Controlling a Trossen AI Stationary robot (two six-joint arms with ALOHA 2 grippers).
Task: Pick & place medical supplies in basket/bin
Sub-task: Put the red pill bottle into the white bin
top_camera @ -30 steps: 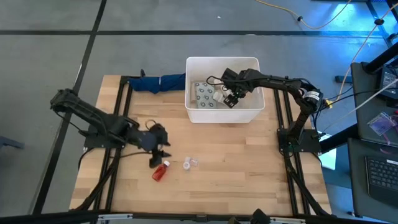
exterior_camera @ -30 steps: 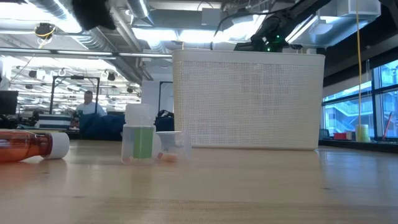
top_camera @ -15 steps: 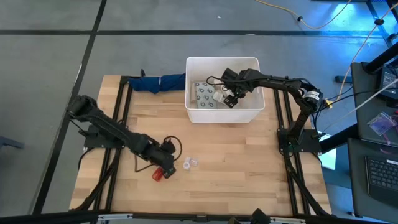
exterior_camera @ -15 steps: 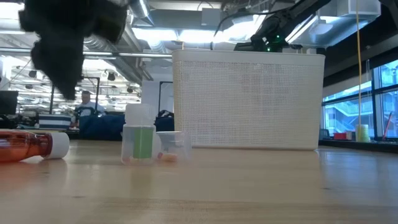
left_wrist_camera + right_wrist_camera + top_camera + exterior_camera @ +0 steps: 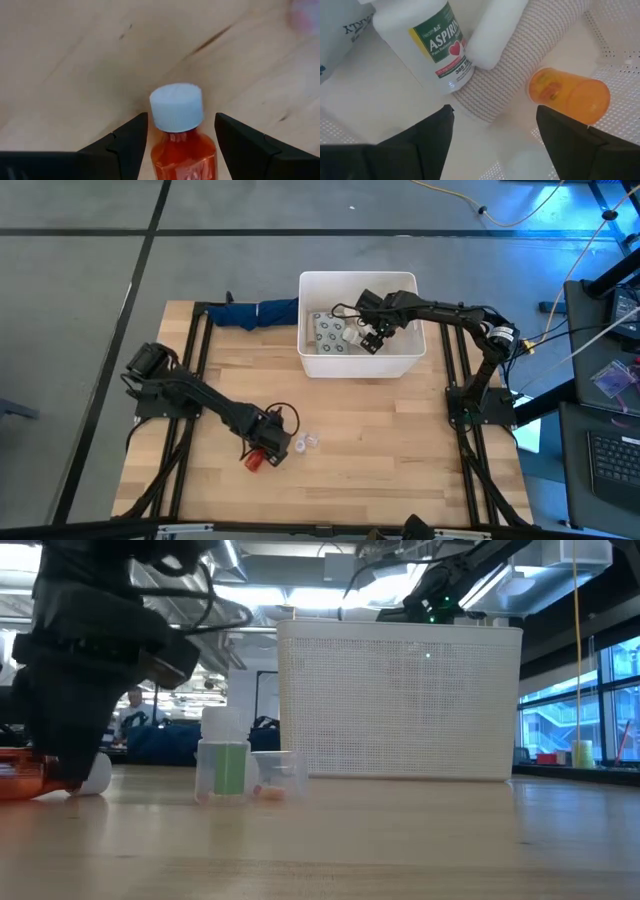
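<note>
A red bottle (image 5: 182, 155) with a white cap (image 5: 176, 107) lies on its side on the wooden table, near the front left (image 5: 254, 461). My left gripper (image 5: 181, 116) is open and low over it (image 5: 268, 450), one finger on either side of the cap end; I cannot tell whether they touch it. A small clear bottle with a white cap and a small clear container stand just to the right of the bottle. My right gripper (image 5: 494, 109) is open and empty inside the white bin (image 5: 310, 360), above a white aspirin bottle (image 5: 427, 40), a bandage roll (image 5: 520, 55) and an orange pill bottle (image 5: 570, 97).
A dark blue cloth bundle (image 5: 255, 312) lies at the far edge, left of the bin. A grey dotted packet (image 5: 328, 332) lies in the bin. In the low view the small clear bottle and container stand between the red bottle (image 5: 25, 777) and the bin's wall (image 5: 400, 700).
My left gripper has moved toward the table's near edge and a little right, and has come down over the red bottle, ending with its fingers around the cap end. The bottles and small container have stayed in place.
</note>
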